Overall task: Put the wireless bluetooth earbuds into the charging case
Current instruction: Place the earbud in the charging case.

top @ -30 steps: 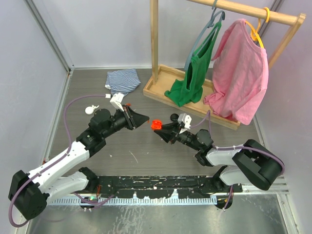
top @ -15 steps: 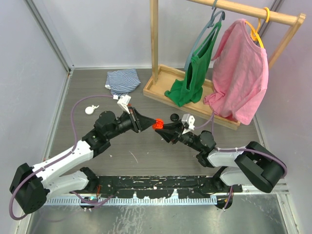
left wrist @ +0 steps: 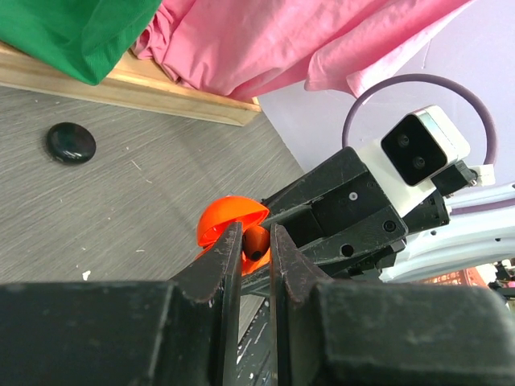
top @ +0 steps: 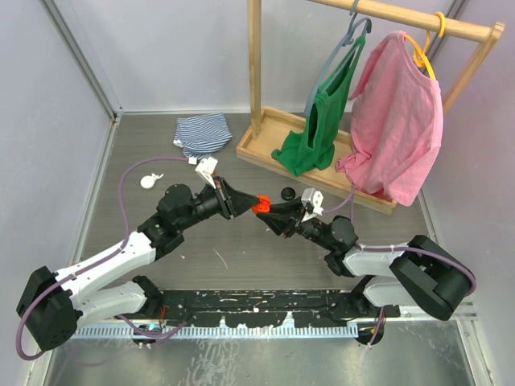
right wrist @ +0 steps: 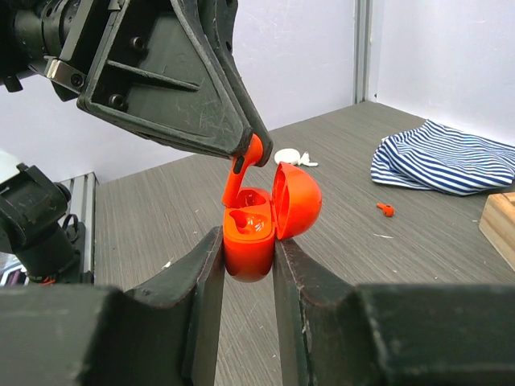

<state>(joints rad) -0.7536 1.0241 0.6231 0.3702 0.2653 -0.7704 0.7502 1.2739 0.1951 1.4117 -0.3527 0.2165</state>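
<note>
Grey table (top: 241, 261) carries striped cloth (top: 203, 133), black puck (top: 286, 192), apparently a loose orange earbud (right wrist: 386, 210).

Both arms reach inward, left pincer (left wrist: 255, 237) and right pincer (right wrist: 247, 249) clamped, tips close.

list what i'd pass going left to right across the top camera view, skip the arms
small white object → striped cloth → orange case → black puck → green top → pink shirt
</note>
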